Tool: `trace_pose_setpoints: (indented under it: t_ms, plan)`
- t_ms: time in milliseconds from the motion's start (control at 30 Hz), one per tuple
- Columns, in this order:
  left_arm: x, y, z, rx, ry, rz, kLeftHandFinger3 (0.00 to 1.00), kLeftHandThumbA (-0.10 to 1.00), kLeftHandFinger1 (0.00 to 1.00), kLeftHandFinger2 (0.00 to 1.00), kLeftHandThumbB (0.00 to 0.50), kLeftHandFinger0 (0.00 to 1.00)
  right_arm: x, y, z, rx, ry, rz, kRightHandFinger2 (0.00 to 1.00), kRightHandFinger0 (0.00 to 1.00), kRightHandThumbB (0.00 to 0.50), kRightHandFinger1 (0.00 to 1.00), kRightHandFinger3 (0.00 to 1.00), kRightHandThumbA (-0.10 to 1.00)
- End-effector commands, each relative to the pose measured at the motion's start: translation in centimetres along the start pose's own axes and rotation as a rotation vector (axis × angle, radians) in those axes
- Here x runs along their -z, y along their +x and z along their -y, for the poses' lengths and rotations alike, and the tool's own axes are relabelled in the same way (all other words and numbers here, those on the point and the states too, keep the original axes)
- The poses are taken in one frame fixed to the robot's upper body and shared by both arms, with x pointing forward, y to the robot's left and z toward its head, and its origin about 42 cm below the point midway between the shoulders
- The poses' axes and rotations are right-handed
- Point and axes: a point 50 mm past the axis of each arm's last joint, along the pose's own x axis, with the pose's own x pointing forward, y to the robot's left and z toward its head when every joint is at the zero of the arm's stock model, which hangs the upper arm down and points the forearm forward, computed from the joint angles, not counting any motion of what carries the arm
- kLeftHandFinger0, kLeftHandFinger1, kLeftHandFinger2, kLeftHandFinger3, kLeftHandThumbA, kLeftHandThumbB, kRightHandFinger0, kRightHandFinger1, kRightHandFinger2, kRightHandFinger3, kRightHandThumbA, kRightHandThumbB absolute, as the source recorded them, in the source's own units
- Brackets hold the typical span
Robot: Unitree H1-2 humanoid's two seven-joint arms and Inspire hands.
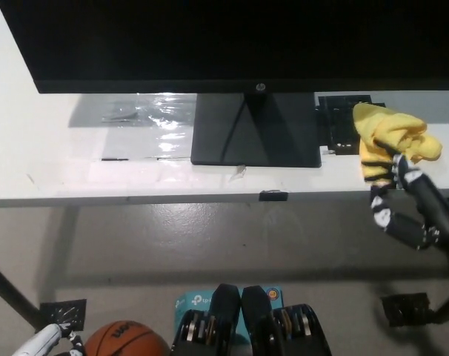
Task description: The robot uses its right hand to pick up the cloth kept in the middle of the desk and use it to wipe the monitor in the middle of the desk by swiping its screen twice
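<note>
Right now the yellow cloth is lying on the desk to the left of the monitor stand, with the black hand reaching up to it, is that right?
Not quite: the head view shows the yellow cloth on the desk to the right of the monitor stand, not the left. The black hand is indeed reaching up to it.

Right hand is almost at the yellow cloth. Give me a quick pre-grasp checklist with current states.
1. Right hand at the cloth: ok, fingertips overlap its near edge.
2. Right hand open for the grasp: ok, fingers apart, nothing held.
3. Cloth gripped: not ok, it lies bunched on the desk.
4. Cloth free of clutter: cannot tell, a black item sits against its left side.
5. Monitor upright on its stand: ok.
6. Left hand out of the way: ok, low at bottom left; its state cannot be told.
</note>
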Motion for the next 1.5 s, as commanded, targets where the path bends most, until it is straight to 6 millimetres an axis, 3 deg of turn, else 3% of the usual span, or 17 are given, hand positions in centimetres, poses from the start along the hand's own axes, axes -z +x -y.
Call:
trace_pose_setpoints:
  t_ms: [0, 100, 167, 200, 233, 333, 467, 600, 1000, 1067, 1167, 1200, 1233, 1267, 1300, 1367, 1467]
  plan:
    - [0.3, -0.4, -1.0, -0.018, 0.011, 0.000, 0.86, 0.26, 1.00, 1.00, 0.264, 0.99, -3.4, 1.7, 2.4, 0.052, -0.027, 0.139, 0.77, 0.50, 0.095, 0.63, 1.00, 0.20]
    - [0.3, -0.4, -1.0, -0.020, 0.022, 0.010, 0.85, 0.26, 1.00, 0.99, 0.260, 0.98, -3.3, 3.3, 3.1, 0.068, -0.077, 0.133, 0.73, 0.56, 0.160, 0.66, 1.00, 0.24]
    - [0.4, -0.5, -0.9, -0.021, 0.021, 0.003, 0.85, 0.27, 1.00, 0.99, 0.266, 0.97, -3.1, 3.8, 3.2, 0.070, -0.132, 0.092, 0.81, 0.66, 0.190, 0.79, 1.00, 0.28]
    - [0.5, -0.5, -0.9, -0.018, 0.020, 0.006, 0.85, 0.27, 1.00, 0.99, 0.263, 0.97, -2.7, 4.5, 3.5, 0.060, -0.177, 0.045, 1.00, 0.81, 0.235, 1.00, 1.00, 0.32]
    - [0.4, -0.5, -0.9, -0.019, 0.016, 0.002, 0.85, 0.27, 1.00, 0.99, 0.265, 0.97, -2.2, 5.3, 3.8, 0.046, -0.228, -0.003, 1.00, 1.00, 0.265, 1.00, 1.00, 0.41]
    - [0.7, -0.8, -0.8, -0.019, 0.010, 0.004, 0.84, 0.27, 1.00, 0.99, 0.269, 0.97, -0.2, 7.4, 4.2, 0.029, -0.265, -0.099, 1.00, 1.00, 0.388, 1.00, 1.00, 0.49]
    - [0.9, -0.9, -0.8, -0.017, 0.009, -0.012, 0.88, 0.27, 1.00, 1.00, 0.264, 1.00, 1.9, 9.2, 4.6, 0.001, -0.313, -0.163, 1.00, 1.00, 0.428, 1.00, 1.00, 0.53]
    - [1.0, -1.1, -0.7, -0.021, 0.007, -0.010, 0.87, 0.25, 1.00, 1.00, 0.268, 0.97, 5.9, 10.5, 5.5, -0.014, -0.353, -0.231, 1.00, 1.00, 0.385, 1.00, 1.00, 0.49]
    - [1.5, -1.5, -0.7, -0.029, 0.002, -0.024, 0.87, 0.26, 1.00, 1.00, 0.269, 0.98, 8.3, 11.8, 6.7, 0.002, -0.457, -0.264, 1.00, 1.00, 0.327, 1.00, 1.00, 0.44]
    - [1.8, -1.6, -0.7, -0.027, 0.007, -0.029, 0.88, 0.26, 1.00, 1.00, 0.259, 0.97, 8.3, 12.0, 6.7, 0.001, -0.468, -0.256, 1.00, 1.00, 0.288, 1.00, 1.00, 0.43]
    - [1.7, -1.6, -0.7, -0.025, -0.005, -0.029, 0.87, 0.23, 1.00, 1.00, 0.261, 0.97, 8.0, 12.0, 6.9, -0.007, -0.468, -0.237, 1.00, 1.00, 0.102, 1.00, 1.00, 0.36]
    - [1.7, -1.5, -0.7, -0.023, -0.002, -0.030, 0.88, 0.23, 1.00, 1.00, 0.261, 0.97, 7.9, 11.9, 6.8, 0.007, -0.427, -0.200, 0.93, 0.85, 0.044, 0.95, 0.99, 0.10]
    - [1.7, -1.5, -0.7, -0.024, 0.005, -0.033, 0.87, 0.25, 1.00, 1.00, 0.265, 0.97, 8.0, 11.8, 6.7, 0.013, -0.376, -0.173, 0.63, 0.49, 0.002, 0.58, 0.95, -0.07]
    - [1.7, -1.5, -0.7, -0.025, 0.008, -0.034, 0.87, 0.25, 1.00, 1.00, 0.263, 0.97, 8.0, 11.7, 6.6, 0.014, -0.353, -0.164, 0.40, 0.18, 0.000, 0.30, 0.87, -0.10]
    - [1.7, -1.5, -0.7, -0.026, 0.006, -0.032, 0.86, 0.25, 1.00, 1.00, 0.261, 0.97, 7.9, 11.7, 6.3, 0.019, -0.361, -0.142, 0.17, 0.03, 0.000, 0.07, 0.68, -0.10]
    - [1.7, -1.5, -0.7, -0.027, 0.001, -0.031, 0.86, 0.25, 1.00, 1.00, 0.258, 0.97, 7.7, 11.5, 5.8, 0.029, -0.404, -0.101, 0.21, 0.00, 0.000, 0.04, 0.41, -0.10]
    - [2.0, -1.9, -0.4, -0.026, -0.010, -0.040, 0.87, 0.26, 1.00, 1.00, 0.256, 0.98, 7.5, 11.4, 4.7, 0.052, -0.417, -0.060, 0.39, 0.00, 0.000, 0.15, 0.20, -0.10]
